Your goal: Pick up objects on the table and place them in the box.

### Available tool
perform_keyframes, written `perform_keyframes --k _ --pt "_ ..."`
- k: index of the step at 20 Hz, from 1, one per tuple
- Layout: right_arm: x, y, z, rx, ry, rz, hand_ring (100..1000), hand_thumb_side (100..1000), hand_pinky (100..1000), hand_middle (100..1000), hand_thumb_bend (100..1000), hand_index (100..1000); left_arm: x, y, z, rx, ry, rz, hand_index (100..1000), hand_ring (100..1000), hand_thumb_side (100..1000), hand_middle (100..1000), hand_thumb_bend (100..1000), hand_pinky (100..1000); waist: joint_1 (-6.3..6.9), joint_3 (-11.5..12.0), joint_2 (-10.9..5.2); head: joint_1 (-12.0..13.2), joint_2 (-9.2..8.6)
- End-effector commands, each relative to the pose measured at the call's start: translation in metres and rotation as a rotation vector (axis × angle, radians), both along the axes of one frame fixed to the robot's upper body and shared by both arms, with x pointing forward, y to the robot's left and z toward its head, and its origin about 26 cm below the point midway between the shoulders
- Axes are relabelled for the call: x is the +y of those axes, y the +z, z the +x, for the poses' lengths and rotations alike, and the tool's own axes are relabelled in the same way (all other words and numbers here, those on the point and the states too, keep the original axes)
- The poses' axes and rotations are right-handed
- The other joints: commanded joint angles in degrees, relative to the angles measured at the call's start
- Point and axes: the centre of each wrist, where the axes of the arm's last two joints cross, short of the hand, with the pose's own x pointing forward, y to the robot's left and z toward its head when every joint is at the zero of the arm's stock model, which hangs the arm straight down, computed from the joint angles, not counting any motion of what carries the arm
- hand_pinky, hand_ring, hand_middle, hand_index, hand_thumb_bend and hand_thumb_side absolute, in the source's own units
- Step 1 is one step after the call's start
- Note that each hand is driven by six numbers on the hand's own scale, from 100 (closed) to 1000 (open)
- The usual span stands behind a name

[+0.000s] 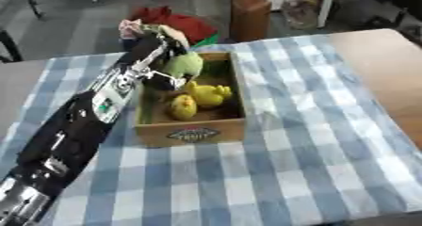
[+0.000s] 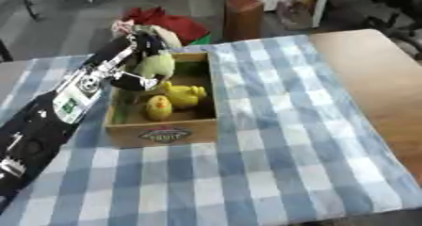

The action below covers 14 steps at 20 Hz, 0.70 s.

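Robot hand, left [image 1: 165, 74]: reaches in from the lower left on a long black and silver arm and sits over the far left part of the box, fingers curled round a green object.
Robot hand, right: shows in neither view.
Green object [image 1: 186, 63]: rounded, pale green — held at the far end of the box, above its floor; whether it touches the floor cannot be told.
Box [image 1: 191, 133]: wooden, open on top, with an oval label on its near wall; it stands on the table left of centre.
Box contents: a yellow duck toy [image 1: 208, 94] lies in the middle, its rounded head toward the near wall.
Table [image 1: 288, 164]: covered with a blue and white checked cloth — bare wood shows at the right edge.
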Motion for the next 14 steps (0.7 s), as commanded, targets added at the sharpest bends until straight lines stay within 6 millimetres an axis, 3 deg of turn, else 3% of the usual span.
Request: perform_keyframes --k 1,2,6,11,14 --pt "-0.004 0.015 -0.002 -0.034 -0.009 -0.022 992 383 667 634 100 821 0.007 0.01 0.002 -0.016 0.004 0.023 821 732 235 751 617 739 -0.22 0.1 -0.85 -0.1 -0.23" --pt "-0.004 0.015 -0.003 -0.033 -0.01 -0.023 992 381 666 633 100 821 0.008 0.01 0.002 -0.014 0.009 0.022 839 761 309 793 664 757 -0.2 0.2 -0.83 -0.1 -0.24" --pt "-0.005 0.014 -0.003 -0.029 -0.017 -0.028 994 376 664 632 100 821 0.016 0.01 -0.001 -0.009 0.016 -0.008 869 791 436 837 725 782 -0.2 0.6 -0.72 -0.2 -0.39" --pt "-0.009 0.013 -0.004 -0.03 -0.033 -0.029 995 377 663 632 100 821 0.029 0.011 -0.007 -0.011 0.037 -0.069 863 777 451 825 703 782 -0.22 1.1 -0.53 -0.5 -0.51" --pt "-0.012 0.013 -0.005 -0.03 -0.046 -0.027 996 378 662 633 100 821 0.04 0.017 -0.017 -0.049 0.061 -0.17 816 700 354 733 554 752 -0.17 1.5 -0.43 -0.9 -0.56"
